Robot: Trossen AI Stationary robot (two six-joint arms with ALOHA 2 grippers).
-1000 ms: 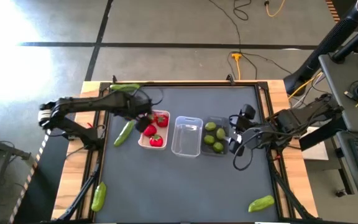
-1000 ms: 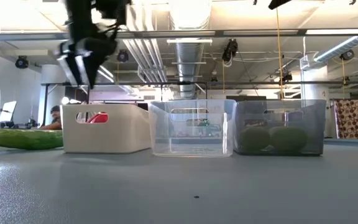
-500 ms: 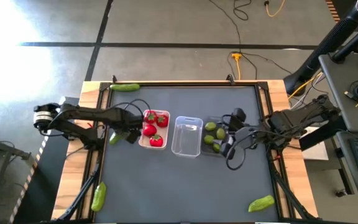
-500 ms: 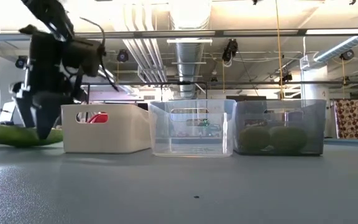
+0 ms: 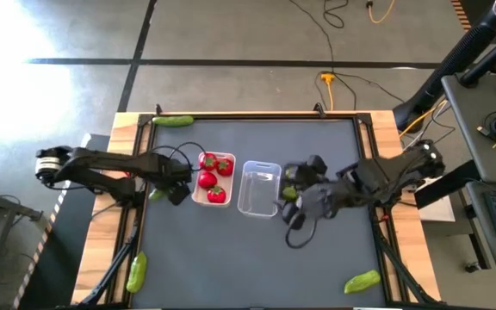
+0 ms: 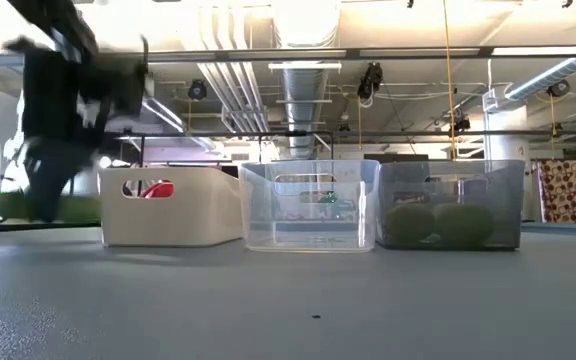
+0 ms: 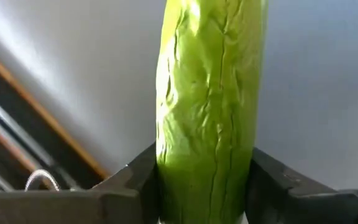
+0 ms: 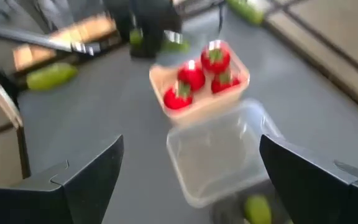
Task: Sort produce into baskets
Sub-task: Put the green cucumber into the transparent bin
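Observation:
My left gripper (image 5: 173, 191) is down on a long green cucumber (image 7: 207, 106) just left of the white basket (image 5: 198, 195), which holds four red tomatoes (image 5: 212, 179). Only one end of this cucumber (image 5: 155, 195) shows in the high view. The clear basket (image 5: 258, 188) stands beside the white one. My right gripper (image 8: 191, 186) hangs open over the dark basket (image 6: 448, 205), near the clear one. The dark basket holds limes (image 6: 438, 225) and is mostly hidden under the right arm in the high view. My left gripper pinches the cucumber's two long sides (image 7: 166, 168) between its two fingers (image 7: 272, 183), which lie across it. The fingers come from above, pointing down. The cucumber (image 6: 28, 205) sits low at table height. The gripper itself hides where along the cucumber's length the hold is.
Other cucumbers lie at the far left edge (image 5: 172, 121), the near left edge (image 5: 136, 270) and the near right (image 5: 362, 281). The three baskets stand in a row across the table's middle. Bare dark tabletop (image 5: 231, 258) lies in front of them.
My left gripper has gone from above the white basket toward the table's left edge and down onto the cucumber beside it. My right gripper has moved toward the table's left, from the dark basket's right side to above it, staying open.

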